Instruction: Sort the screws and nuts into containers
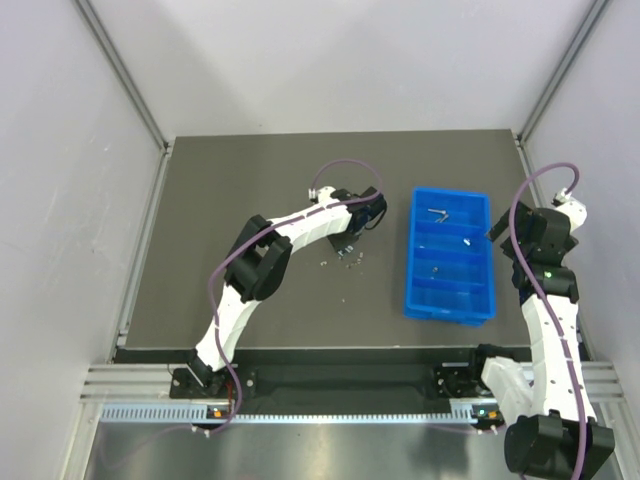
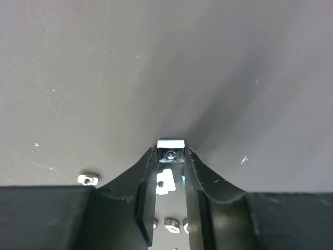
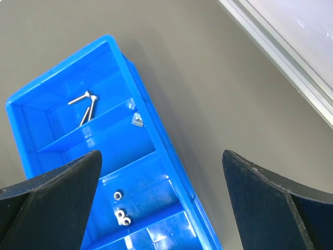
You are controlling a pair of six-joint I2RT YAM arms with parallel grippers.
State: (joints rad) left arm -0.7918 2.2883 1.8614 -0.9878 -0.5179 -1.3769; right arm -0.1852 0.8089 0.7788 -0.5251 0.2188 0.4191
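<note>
Left wrist cam tells most of it: the left gripper point(image 2: 171, 156) is down at the dark tabletop point(image 2: 104, 78) with a small silvery square nut point(image 2: 170, 151) right between its tips. The black fingers point(image 2: 130, 185) are drawn in narrow. Both tips look pressed against the sides of the nut, so I'd call it pinched rather than just straddled. Can't tell from here whether the nut is off the surface or resting on it. Another loose nut point(image 2: 88, 179) lies on the table off to one side, clear of the fingers. A couple more bits point(image 2: 170, 224) peek through the slot between the fingers further back.

From the top camera, that gripper is near the middle of the table with a few stray pieces point(image 1: 350, 262) scattered just beside it. The blue tray point(image 1: 412, 262) sits off to its right, not touching.

Right wrist cam: the right gripper point(image 3: 161, 156) is up over the table beside the tray, fingers spread wide, with nothing between them and touching nothing. The tray's four compartments run in a row. The end one holds three screws, two of them meeting at the heads. The next has a single nut-like piece point(image 3: 137, 120) near the side wall. The third has three small round nuts point(image 3: 118, 196), and the last is mostly cut off by the frame edge.
</note>
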